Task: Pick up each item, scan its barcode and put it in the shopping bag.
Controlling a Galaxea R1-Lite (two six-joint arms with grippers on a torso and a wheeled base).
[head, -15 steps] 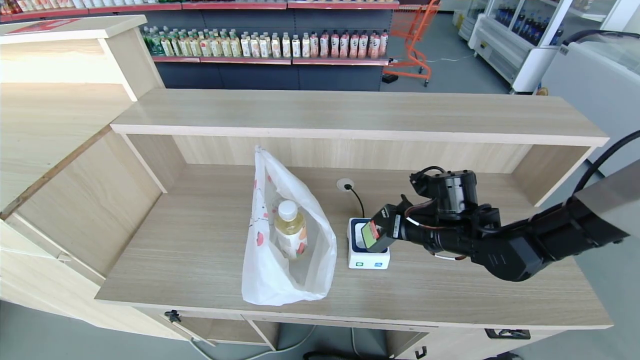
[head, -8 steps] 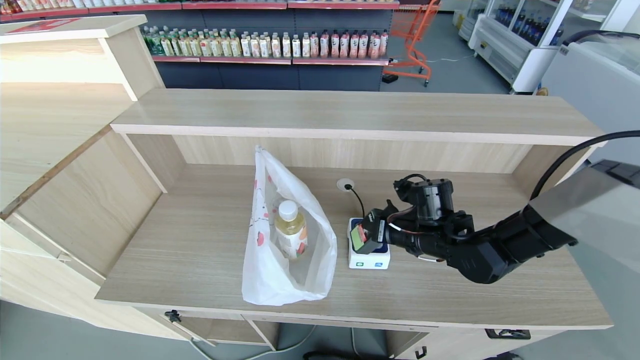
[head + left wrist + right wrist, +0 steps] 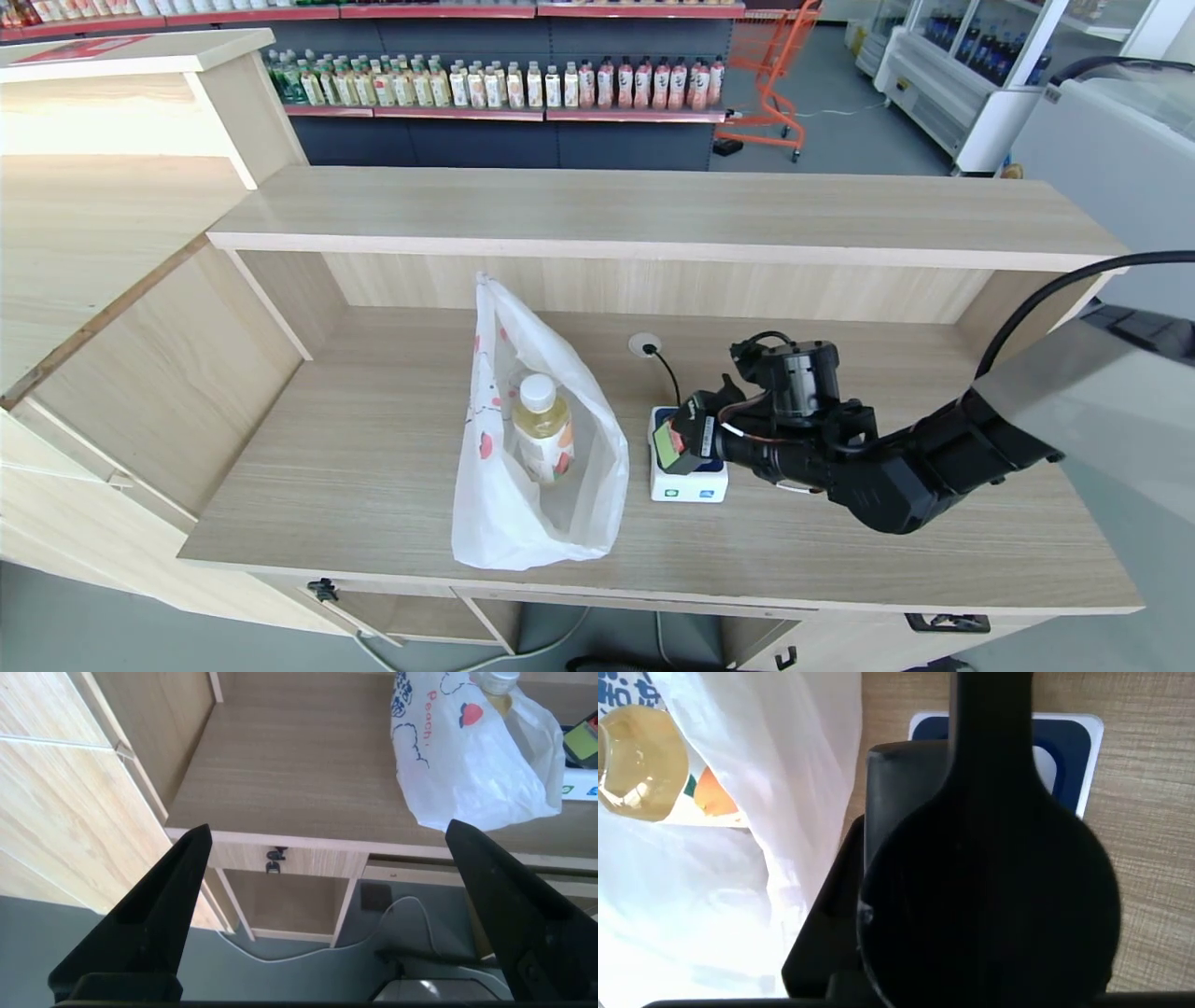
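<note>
My right gripper (image 3: 684, 439) is shut on a small green and red pack (image 3: 665, 445), held close above the white scanner (image 3: 689, 487) with its blue top. Just left of the scanner stands the white shopping bag (image 3: 499, 504), open, with a yellow drink bottle (image 3: 541, 429) upright inside. In the right wrist view the scanner (image 3: 1069, 739) lies under the dark gripper body, with the bag (image 3: 785, 793) and bottle (image 3: 640, 761) beside it. My left gripper (image 3: 327, 833) hangs open off the counter's front edge, nothing between its fingers, with the bag (image 3: 467, 761) farther off.
A black cable (image 3: 665, 369) runs from the scanner to a round port (image 3: 643, 344) in the wooden counter (image 3: 355, 448). A raised shelf (image 3: 653, 210) walls the back, side panels close both ends. Bare counter lies left of the bag and right of the scanner.
My right arm has moved slightly left and lower, keeping the pack over the scanner's top. Bag and bottle have stayed put.
</note>
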